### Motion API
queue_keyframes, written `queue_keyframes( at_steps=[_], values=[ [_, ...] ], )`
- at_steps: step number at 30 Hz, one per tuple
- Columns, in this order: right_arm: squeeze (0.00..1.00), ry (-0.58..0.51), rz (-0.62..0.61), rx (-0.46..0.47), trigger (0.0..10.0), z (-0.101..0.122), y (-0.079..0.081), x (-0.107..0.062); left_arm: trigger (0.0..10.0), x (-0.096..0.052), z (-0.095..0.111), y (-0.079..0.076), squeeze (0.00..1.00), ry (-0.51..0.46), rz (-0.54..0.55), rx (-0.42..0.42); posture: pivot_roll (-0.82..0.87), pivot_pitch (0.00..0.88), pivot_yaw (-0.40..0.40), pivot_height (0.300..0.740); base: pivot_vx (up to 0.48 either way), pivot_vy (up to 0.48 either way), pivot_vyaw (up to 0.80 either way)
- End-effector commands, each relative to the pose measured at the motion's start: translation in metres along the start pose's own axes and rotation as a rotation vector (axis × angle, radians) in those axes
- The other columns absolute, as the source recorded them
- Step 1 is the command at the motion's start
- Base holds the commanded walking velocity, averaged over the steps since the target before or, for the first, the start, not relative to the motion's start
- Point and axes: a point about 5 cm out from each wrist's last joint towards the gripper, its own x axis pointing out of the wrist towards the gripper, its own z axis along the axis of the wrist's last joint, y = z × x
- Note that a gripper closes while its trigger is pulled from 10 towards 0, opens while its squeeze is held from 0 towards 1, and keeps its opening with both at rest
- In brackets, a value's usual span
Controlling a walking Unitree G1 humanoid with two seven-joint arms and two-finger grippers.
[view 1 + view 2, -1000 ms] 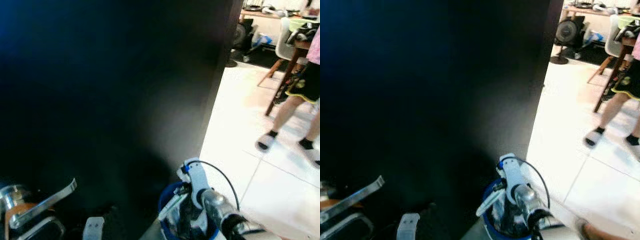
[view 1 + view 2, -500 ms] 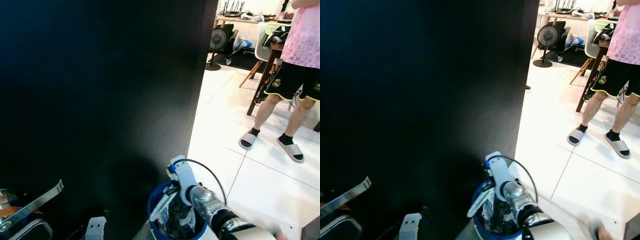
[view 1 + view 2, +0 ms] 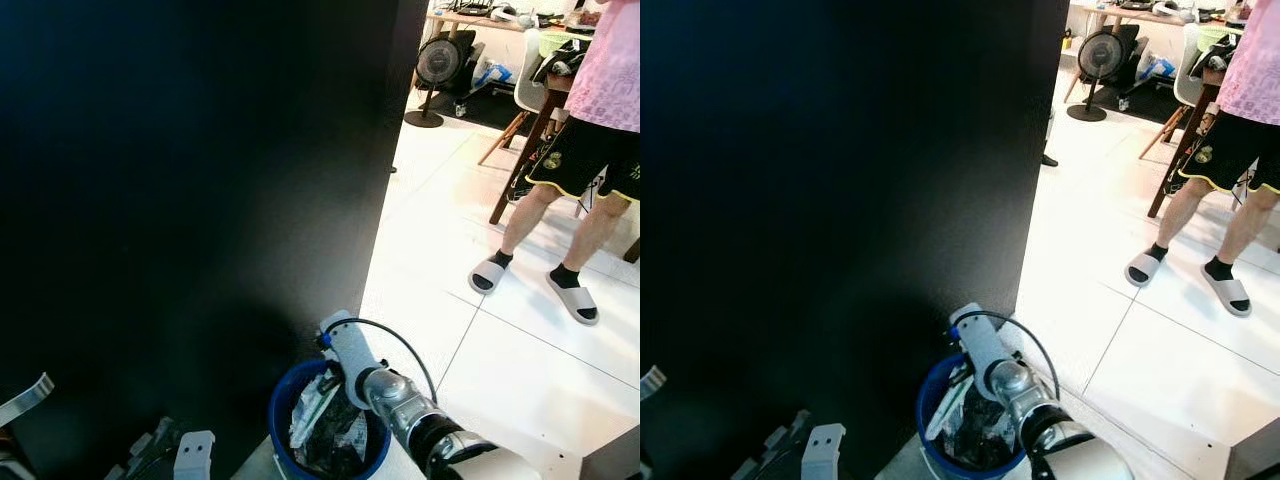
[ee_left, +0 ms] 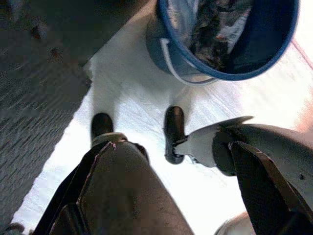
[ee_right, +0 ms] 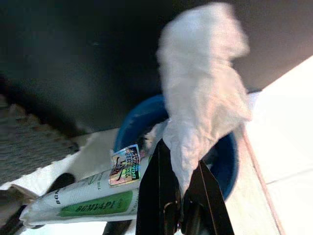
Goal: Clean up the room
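A: What stands at the left of the head views?

B: A tall dark panel (image 3: 200, 200) fills the left and centre. At the lower left edge the left gripper (image 4: 137, 128) hangs low over pale floor, its two black fingertips (image 4: 173, 128) apart with nothing between them.

A: And the thing being tidied?

B: In the right wrist view a crumpled white tissue (image 5: 203, 93) is pinched between the closed fingers of the right gripper (image 5: 178, 196), just above the blue bin (image 3: 283, 412) at the bottom centre of the left eye view. The bin already holds wrappers and a dark liner.

A: How should the tissue behave?

B: It looks very light, soft and limp, so it is likely to flutter or cling to a finger on release. The pinch sits at its lower bunched end, probably the firmest hold.

A: Anything at the right?

B: A person (image 3: 585, 150) in slippers stands on the white tiles at the upper right, well apart from the bin.
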Motion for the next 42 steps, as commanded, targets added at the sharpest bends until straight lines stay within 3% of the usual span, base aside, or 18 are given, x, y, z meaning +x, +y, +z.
queue_keyframes(
  at_steps=[1, 4, 7, 14, 20, 25, 27, 28, 29, 30, 32, 36, 42],
  values=[
    [0.00, 0.031, 0.006, -0.005, 10.0, -0.004, 0.002, 0.000, 10.0, -0.003, -0.003, 0.010, 0.00, 0.002, 0.046, 0.015, 0.03, 0.088, -0.051, 0.740, 0.000, 0.000, 0.00],
    [0.00, 0.034, 0.009, -0.004, 10.0, -0.005, 0.004, 0.000, 10.0, -0.004, 0.000, 0.014, 0.00, -0.015, 0.077, 0.012, 0.03, 0.089, -0.050, 0.740, 0.000, 0.000, 0.00],
    [0.00, 0.037, 0.015, 0.005, 10.0, -0.007, 0.007, 0.001, 10.0, -0.004, 0.016, 0.022, 0.00, -0.084, 0.137, 0.039, 0.03, 0.095, -0.045, 0.740, 0.000, 0.000, 0.00],
    [0.00, 0.057, -0.011, 0.017, 10.0, -0.012, 0.006, 0.000, 10.0, -0.002, 0.023, 0.020, 0.00, -0.102, 0.113, 0.004, 0.03, 0.098, -0.043, 0.740, 0.000, 0.000, 0.00],
    [0.00, 0.075, -0.055, 0.041, 10.0, -0.015, 0.000, -0.001, 10.0, -0.001, 0.019, 0.011, 0.00, -0.090, 0.040, -0.017, 0.05, 0.112, -0.044, 0.740, 0.000, 0.000, 0.00],
    [0.00, 0.057, -0.130, 0.062, 10.0, -0.007, -0.013, -0.002, 10.0, -0.003, 0.003, 0.008, 0.00, -0.059, -0.012, -0.009, 0.09, 0.163, -0.040, 0.740, 0.000, 0.000, 0.00],
    [0.17, 0.039, -0.176, 0.085, 10.0, -0.002, -0.021, -0.003, 10.0, -0.007, -0.006, 0.011, 0.00, -0.047, -0.018, -0.006, 0.10, 0.183, -0.040, 0.740, 0.000, 0.000, 0.00],
    [0.51, 0.034, -0.196, 0.072, 10.0, 0.000, -0.025, -0.004, 10.0, -0.009, -0.009, 0.013, 0.00, -0.046, -0.017, -0.005, 0.12, 0.198, -0.039, 0.740, 0.000, 0.000, 0.00],
    [0.51, 0.031, -0.207, 0.060, 10.0, 0.001, -0.027, -0.004, 10.0, -0.010, -0.011, 0.015, 0.00, -0.046, -0.016, -0.004, 0.12, 0.198, -0.039, 0.740, 0.000, 0.000, 0.00],
    [1.00, 0.026, -0.222, 0.051, 10.0, 0.003, -0.030, -0.005, 10.0, -0.012, -0.013, 0.017, 0.00, -0.046, -0.014, -0.004, 0.14, 0.207, -0.038, 0.740, 0.000, 0.000, 0.00],
    [1.00, 0.022, -0.231, 0.046, 10.0, 0.004, -0.031, -0.005, 10.0, -0.013, -0.015, 0.019, 0.00, -0.046, -0.013, -0.004, 0.14, 0.207, -0.038, 0.740, 0.000, 0.000, 0.00],
    [1.00, 0.032, -0.276, -0.049, 10.0, 0.008, -0.039, -0.007, 10.0, -0.016, -0.016, 0.027, 0.00, -0.051, -0.009, -0.007, 0.15, 0.224, -0.032, 0.740, 0.000, 0.000, 0.00],
    [1.00, 0.072, -0.285, -0.056, 10.0, -0.001, -0.041, -0.008, 10.0, -0.017, -0.014, 0.030, 0.00, -0.054, -0.012, -0.007, 0.14, 0.218, -0.030, 0.740, 0.000, 0.000, 0.00]
  ],
)
